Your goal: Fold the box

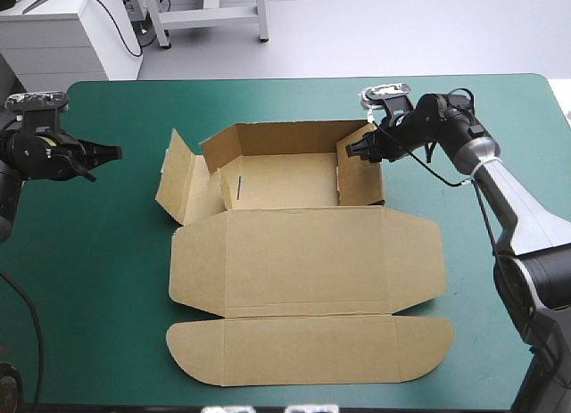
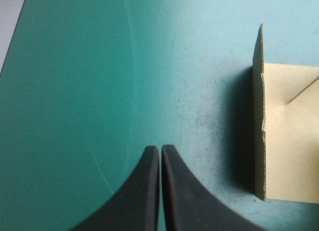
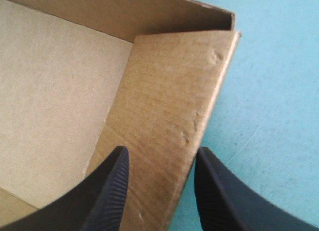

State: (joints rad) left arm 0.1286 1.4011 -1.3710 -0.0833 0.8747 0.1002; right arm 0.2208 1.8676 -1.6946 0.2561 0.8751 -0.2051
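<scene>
Box [image 1: 303, 252]: likely light, stiff board, bending only at creases; best taken by wall edges. Right gripper [image 3: 160, 150] apart, astride right wall [image 3: 189, 81]; left gripper [image 2: 159, 147] together, empty.

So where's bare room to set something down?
Free: the teal-green cover beyond the box, and between its left flap and the left end effector. Crowded: middle to near edge, and around the right end effector.

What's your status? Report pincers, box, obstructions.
Left pincer shut, over bare teal-green cover, clear of the box. Right pincer open, straddling its right wall. Back and right walls up, left flaps splayed, lid flat. Nothing in the way.
</scene>
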